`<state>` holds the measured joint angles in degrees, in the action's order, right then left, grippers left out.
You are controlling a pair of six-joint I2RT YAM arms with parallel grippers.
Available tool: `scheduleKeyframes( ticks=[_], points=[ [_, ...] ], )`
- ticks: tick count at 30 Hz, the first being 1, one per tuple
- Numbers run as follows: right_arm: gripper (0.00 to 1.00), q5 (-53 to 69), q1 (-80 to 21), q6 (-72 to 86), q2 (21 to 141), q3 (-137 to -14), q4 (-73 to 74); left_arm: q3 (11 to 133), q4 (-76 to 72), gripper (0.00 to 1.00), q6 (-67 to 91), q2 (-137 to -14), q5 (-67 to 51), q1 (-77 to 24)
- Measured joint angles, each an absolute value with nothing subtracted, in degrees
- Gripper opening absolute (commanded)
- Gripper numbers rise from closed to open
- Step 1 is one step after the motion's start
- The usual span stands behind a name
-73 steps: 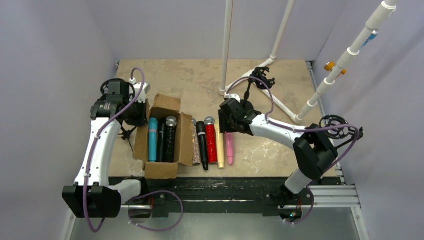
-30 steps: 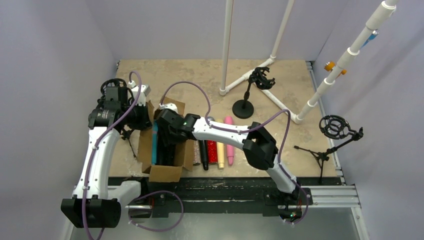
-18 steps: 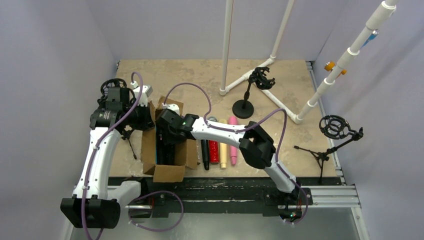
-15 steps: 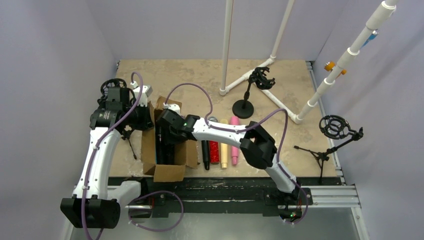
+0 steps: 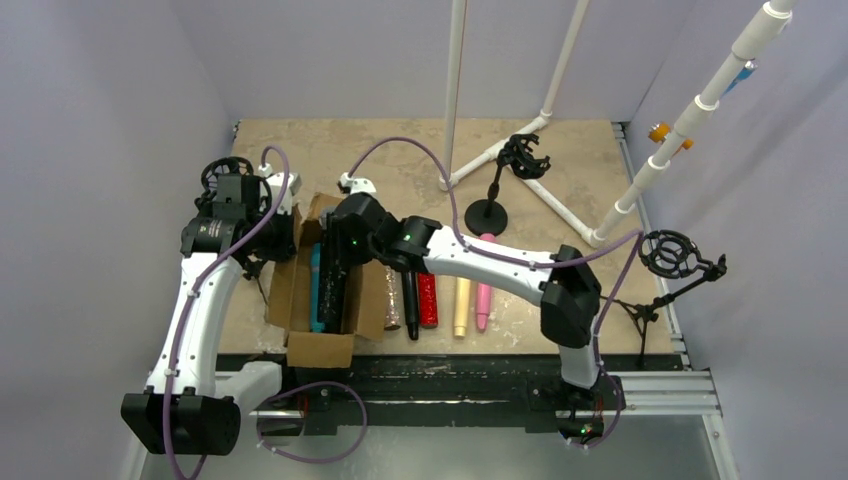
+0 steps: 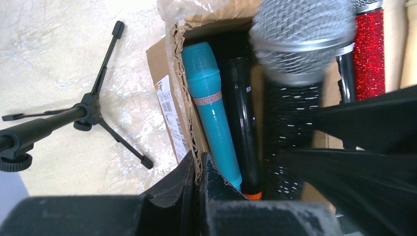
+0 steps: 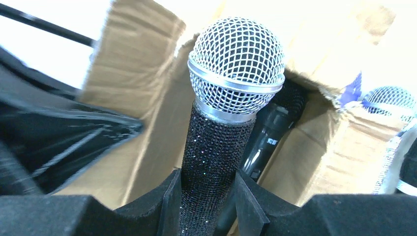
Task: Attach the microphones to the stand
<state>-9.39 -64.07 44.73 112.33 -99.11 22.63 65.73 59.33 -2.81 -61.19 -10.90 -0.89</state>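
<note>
Right pincer (image 7: pixel 207 196) clamps black glitter microphone (image 7: pixel 236 64) (over box (image 5: pixel 300 350)); left pincer (image 6: pixel 199 169) pinches its wall

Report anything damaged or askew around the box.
The cardboard box has a torn, crumpled rim beside the teal microphone; the left fingers pinch that wall. The black glitter microphone in the right fingers looks intact.

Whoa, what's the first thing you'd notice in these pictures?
The sparkly black microphone with its big silver mesh head stands out most, pinched in the right gripper over the open cardboard box. Next comes the bright row lying on the table just right of the box: a red glitter microphone, a cream one and a pink one.
</note>
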Motion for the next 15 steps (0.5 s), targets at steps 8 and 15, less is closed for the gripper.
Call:
scheduleKeyframes(
  ticks=[8,15],
  points=[
    [0.04,-6.6,-59.6,41.9,101.6,-94.9,23.0,65.7,60.1,0.00,-3.3,-61.3,-8.7,-0.9],
    [0.04,-4.9,-50.4,38.7,86.7,-78.8,25.8,65.7,60.6,0.00,-4.1,-61.3,-8.1,-0.9]
  ],
)
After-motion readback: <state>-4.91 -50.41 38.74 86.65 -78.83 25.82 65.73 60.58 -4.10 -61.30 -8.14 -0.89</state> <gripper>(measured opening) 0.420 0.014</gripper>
